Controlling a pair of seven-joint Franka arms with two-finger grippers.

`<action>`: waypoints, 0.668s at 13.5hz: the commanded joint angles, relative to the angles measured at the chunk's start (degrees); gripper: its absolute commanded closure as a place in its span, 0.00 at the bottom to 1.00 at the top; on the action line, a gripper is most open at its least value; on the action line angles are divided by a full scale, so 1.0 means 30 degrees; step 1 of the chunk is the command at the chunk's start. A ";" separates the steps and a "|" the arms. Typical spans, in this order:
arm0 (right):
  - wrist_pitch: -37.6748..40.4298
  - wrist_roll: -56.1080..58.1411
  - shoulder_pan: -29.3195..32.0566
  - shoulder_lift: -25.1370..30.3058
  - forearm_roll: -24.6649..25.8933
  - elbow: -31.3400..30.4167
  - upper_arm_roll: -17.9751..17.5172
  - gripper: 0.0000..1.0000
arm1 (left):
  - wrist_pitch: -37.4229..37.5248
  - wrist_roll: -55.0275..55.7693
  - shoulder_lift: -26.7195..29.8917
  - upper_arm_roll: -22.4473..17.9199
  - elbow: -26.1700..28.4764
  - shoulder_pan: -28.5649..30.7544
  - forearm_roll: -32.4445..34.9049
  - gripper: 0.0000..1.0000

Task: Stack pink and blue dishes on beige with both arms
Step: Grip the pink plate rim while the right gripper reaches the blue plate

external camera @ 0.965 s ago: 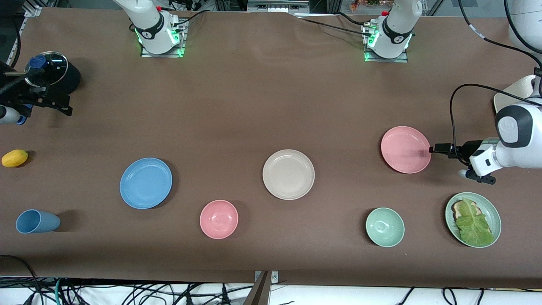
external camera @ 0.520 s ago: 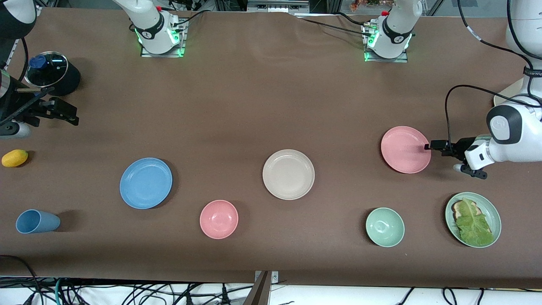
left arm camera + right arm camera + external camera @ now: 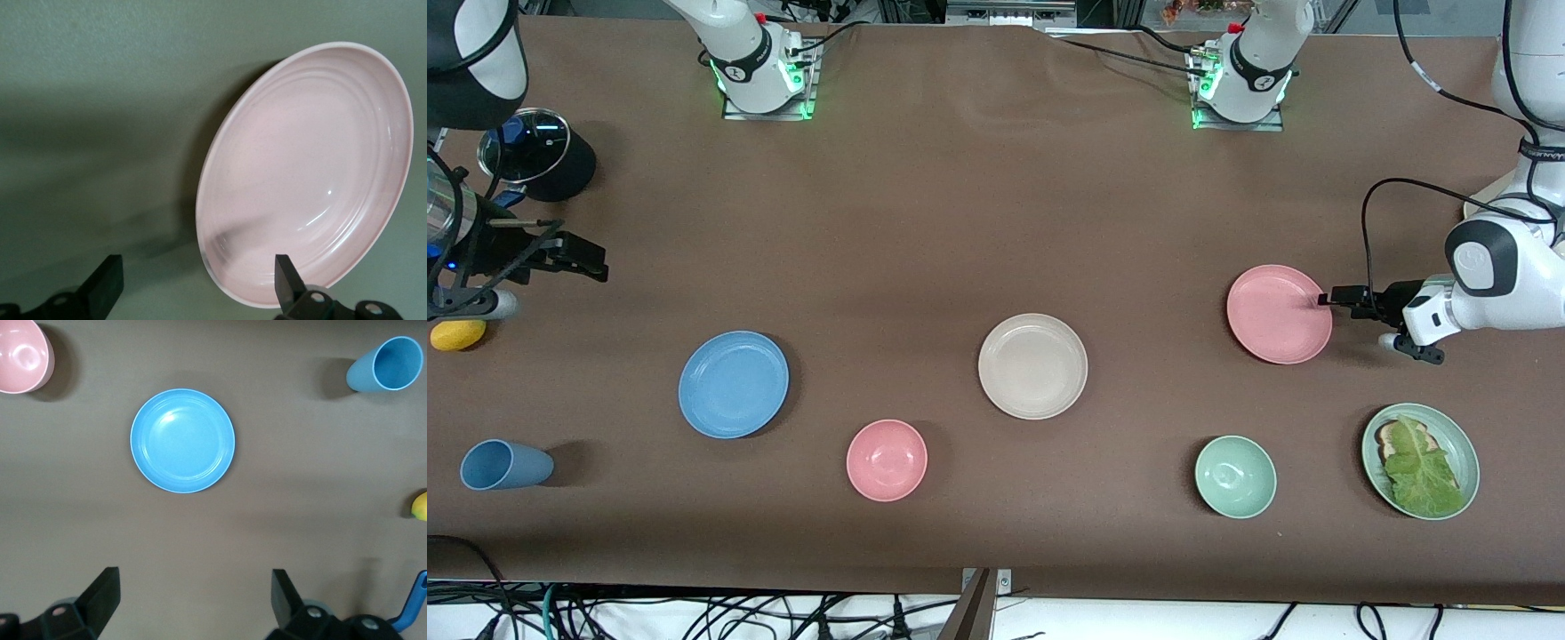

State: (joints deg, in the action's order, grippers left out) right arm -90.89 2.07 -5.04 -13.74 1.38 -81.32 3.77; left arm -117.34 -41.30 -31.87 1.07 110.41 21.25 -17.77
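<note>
The beige plate (image 3: 1032, 365) lies mid-table. The pink plate (image 3: 1279, 314) (image 3: 307, 167) lies toward the left arm's end. My left gripper (image 3: 1327, 300) (image 3: 197, 293) is open and low at that plate's rim, with one finger over the plate and the other outside it. The blue plate (image 3: 734, 384) (image 3: 182, 441) lies toward the right arm's end. My right gripper (image 3: 596, 267) (image 3: 193, 607) is open and empty, up over bare table, apart from the blue plate.
A pink bowl (image 3: 887, 460), a pale green bowl (image 3: 1235, 476) and a green dish with lettuce (image 3: 1420, 460) sit nearer the camera. A blue cup (image 3: 505, 465), a yellow fruit (image 3: 458, 334) and a lidded black pot (image 3: 538, 164) stand at the right arm's end.
My left gripper has come down at the pink plate's rim. My right gripper has swung out over the table toward the blue plate. No dish has moved.
</note>
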 commanded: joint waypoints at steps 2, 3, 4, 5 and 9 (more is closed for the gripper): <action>-0.0434 -0.0164 0.0099 -0.1070 -0.0344 0.0096 -0.0171 0.00 | -0.0319 -0.0531 -0.0247 0.0113 0.0284 0.0154 -0.1950 0.05; -0.0436 -0.0135 0.0070 -0.1276 -0.0344 0.0096 -0.0171 0.00 | -0.0348 -0.0501 -0.0305 0.0113 0.0286 0.0154 -0.2159 0.05; -0.0465 -0.0135 0.0041 -0.1365 -0.0344 0.0096 -0.0200 0.00 | -0.0348 -0.0269 -0.0363 0.0113 0.0257 0.0154 -0.2219 0.05; -0.0465 -0.0048 0.0040 -0.1424 -0.0344 0.0067 -0.0201 0.00 | -0.0348 -0.0266 -0.0393 0.0113 0.0198 0.0125 -0.2365 0.10; -0.1136 0.1178 0.0274 -0.2009 -0.0519 -0.0021 -0.0172 0.00 | -0.0174 -0.0178 -0.0423 0.0113 0.0081 0.0298 -0.2425 0.89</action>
State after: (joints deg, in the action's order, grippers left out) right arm -92.87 3.10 -5.08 -19.25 1.02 -81.44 3.51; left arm -117.88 -41.26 -33.11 1.07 110.69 21.29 -23.27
